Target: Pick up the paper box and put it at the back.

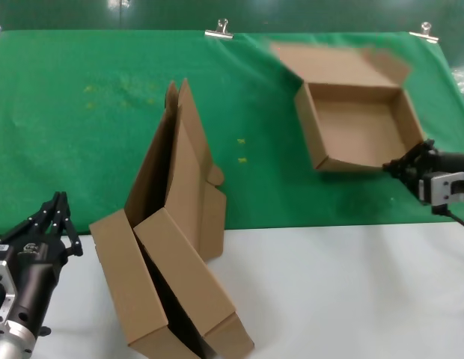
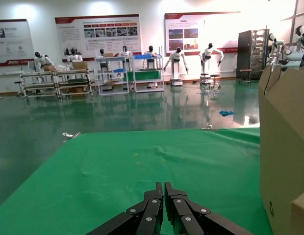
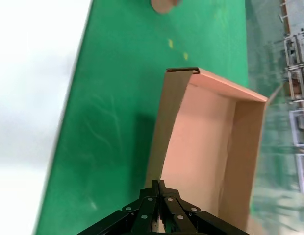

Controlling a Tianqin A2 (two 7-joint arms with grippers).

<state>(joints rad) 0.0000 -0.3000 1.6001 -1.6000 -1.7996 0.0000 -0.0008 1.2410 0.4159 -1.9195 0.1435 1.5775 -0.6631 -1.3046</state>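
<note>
1. Head view: the paper box (image 1: 361, 123) lies open on the green cloth (image 1: 82, 112) toward its far right, lid folded back toward the binder clips (image 1: 219, 31). The right hand (image 1: 403, 161) pinches the box's near right corner wall, so I judge the step in hand to be carrying or setting down at the back. Two other cardboard boxes (image 1: 176, 247) lean together at the cloth's near edge, partly on the white tabletop (image 1: 352, 292). The left hand (image 1: 54, 217) sits near the left edge, closed and holding nothing.

2. Left wrist view: the left hand's fingers (image 2: 164, 205) are pressed together over bare cloth, a leaning box (image 2: 284, 147) beside them.

3. Right wrist view: the right hand (image 3: 157, 193) is clamped on the box's wall (image 3: 164, 137), fingertips closed over its edge. The next move likely calls for lowering the box flat, then letting go and backing away without dragging the wall.
</note>
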